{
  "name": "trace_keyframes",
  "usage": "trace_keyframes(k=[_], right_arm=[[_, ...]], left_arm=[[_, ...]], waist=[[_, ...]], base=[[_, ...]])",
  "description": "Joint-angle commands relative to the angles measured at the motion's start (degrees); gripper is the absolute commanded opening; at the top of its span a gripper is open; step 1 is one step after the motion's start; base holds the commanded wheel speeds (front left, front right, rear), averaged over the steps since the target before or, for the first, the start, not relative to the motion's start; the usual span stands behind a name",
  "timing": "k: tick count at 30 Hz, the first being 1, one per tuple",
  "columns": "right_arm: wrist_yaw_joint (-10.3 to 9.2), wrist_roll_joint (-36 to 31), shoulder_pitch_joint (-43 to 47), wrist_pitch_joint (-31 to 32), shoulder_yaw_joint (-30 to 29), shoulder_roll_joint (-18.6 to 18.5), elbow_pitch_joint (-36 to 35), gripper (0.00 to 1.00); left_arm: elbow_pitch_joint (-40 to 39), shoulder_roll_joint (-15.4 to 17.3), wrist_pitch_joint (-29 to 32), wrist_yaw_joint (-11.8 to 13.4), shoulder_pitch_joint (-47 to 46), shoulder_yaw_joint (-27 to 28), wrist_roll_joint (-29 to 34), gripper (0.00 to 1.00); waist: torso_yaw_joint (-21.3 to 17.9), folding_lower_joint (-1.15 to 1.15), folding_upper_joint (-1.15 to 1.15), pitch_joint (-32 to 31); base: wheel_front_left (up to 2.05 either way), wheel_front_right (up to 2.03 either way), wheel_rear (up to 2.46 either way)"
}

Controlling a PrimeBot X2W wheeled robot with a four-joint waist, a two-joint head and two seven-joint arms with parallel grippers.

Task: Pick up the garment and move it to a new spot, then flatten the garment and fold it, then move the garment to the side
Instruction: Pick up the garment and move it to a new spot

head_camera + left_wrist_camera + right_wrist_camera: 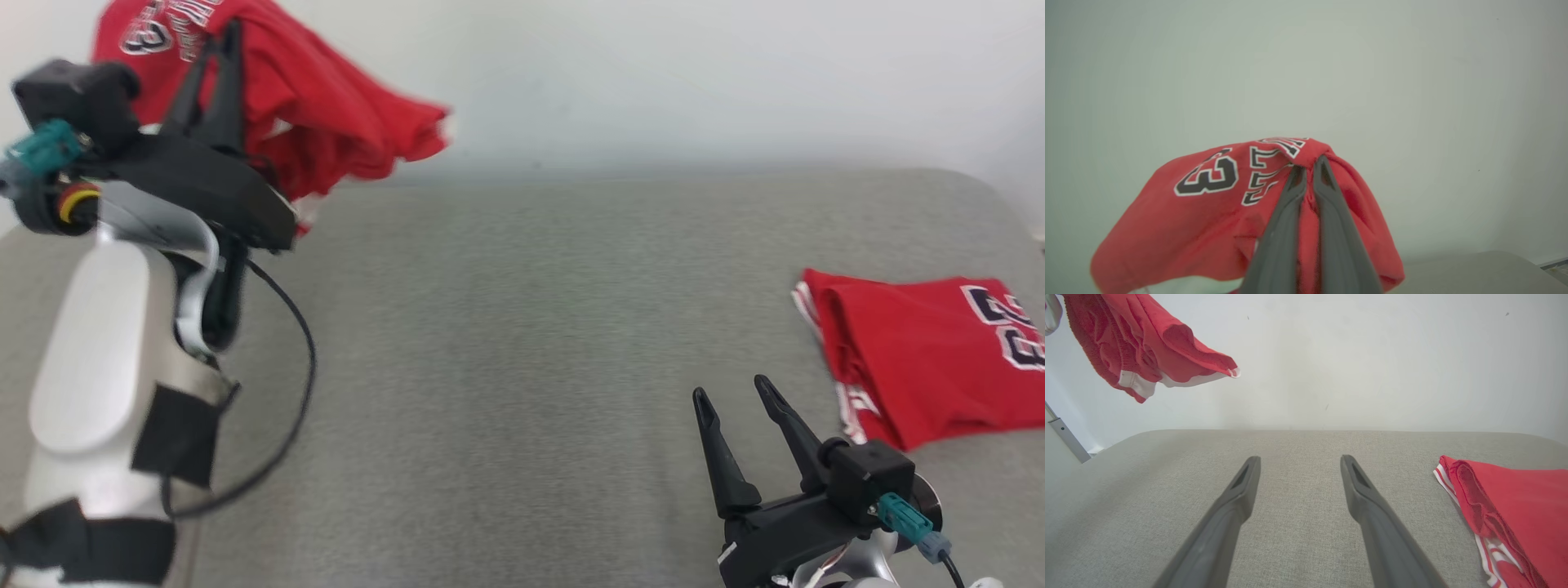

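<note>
Left hand holds garment; folded shirt far rt.

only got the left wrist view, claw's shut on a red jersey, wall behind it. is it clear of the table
Observer: Yes. In the right wrist view the red jersey hangs well above the grey table.
Operator: and the other arm
Observer: The right claw is open and empty, low over the table's near right part.
Operator: anything lying on the table
Observer: One folded jersey, also red, on the table's right side just beyond the right claw.
</note>
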Motion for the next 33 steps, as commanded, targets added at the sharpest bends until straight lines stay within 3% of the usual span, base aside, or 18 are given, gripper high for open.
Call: trace_keyframes(k=[1, 10, 14, 19, 20, 21, 22, 27, 33], right_arm=[[-0.13, 0.5, 0.3, -0.4, 0.0, 0.1, -0.1, 1.0], [-0.13, 1.1, 0.3, -1.1, -0.2, 0.1, 0.3, 1.0], [-0.13, 1.8, -0.2, -1.8, 0.1, 0.1, 0.6, 1.0], [-0.13, 2.2, -0.3, -2.1, 0.7, 0.1, 1.1, 1.0], [-0.13, 2.3, -0.4, -2.3, 0.8, 0.1, 1.2, 1.0], [-0.13, 2.4, -0.5, -2.4, 0.8, 0.1, 1.3, 1.0], [-0.13, 2.4, -0.5, -2.5, 0.9, 0.1, 1.5, 1.0], [-0.13, 2.2, -0.4, -2.5, 0.8, 0.1, 1.9, 1.0], [-0.13, 1.5, -0.1, -2.5, -1.3, 0.1, 1.8, 1.0]], left_arm=[[-4.5, -0.9, 0.6, 0.7, 3.3, -0.4, -0.6, 0.0], [-22.2, -2.9, 4.7, 5.7, 21.1, -3.8, 0.6, 0.0], [-23.4, -3.2, 5.1, 7.0, 28.8, -4.6, 0.0, 0.0], [-20.6, -2.9, 3.1, 6.7, 33.5, -6.0, 1.2, 0.0], [-19.3, -2.9, 2.6, 6.8, 34.4, -6.4, 1.4, 0.16], [-18.0, -3.2, 2.1, 6.4, 35.0, -7.0, 1.4, 0.5], [-17.0, -3.8, 1.4, 6.3, 35.5, -7.1, 1.0, 1.0], [-12.5, -5.6, -0.6, 6.2, 37.5, -7.2, -1.5, 1.0], [-13.4, -6.5, -5.4, 5.3, 40.3, -5.6, -4.3, 1.0]], waist=[[-7.7, 0.01, 0.01, -2.0], [-15.7, 0.01, 0.01, 0.1], [-17.3, 0.01, 0.01, 0.9], [-17.4, 0.01, 0.01, 1.6], [-17.3, 0.01, 0.01, 1.8], [-17.1, 0.01, 0.01, 1.9], [-16.8, 0.01, 0.01, 1.9], [-14.9, 0.01, 0.01, 1.8], [-11.6, 0.01, 0.01, 0.9]], base=[[0.0, 0.0, 0.0], [0.0, 0.0, 0.0], [0.0, 0.0, 0.0], [0.0, 0.0, 0.0], [0.0, 0.0, 0.0], [0.0, 0.0, 0.0], [0.0, 0.0, 0.0], [0.0, 0.0, 0.0], [0.0, 0.0, 0.0]])
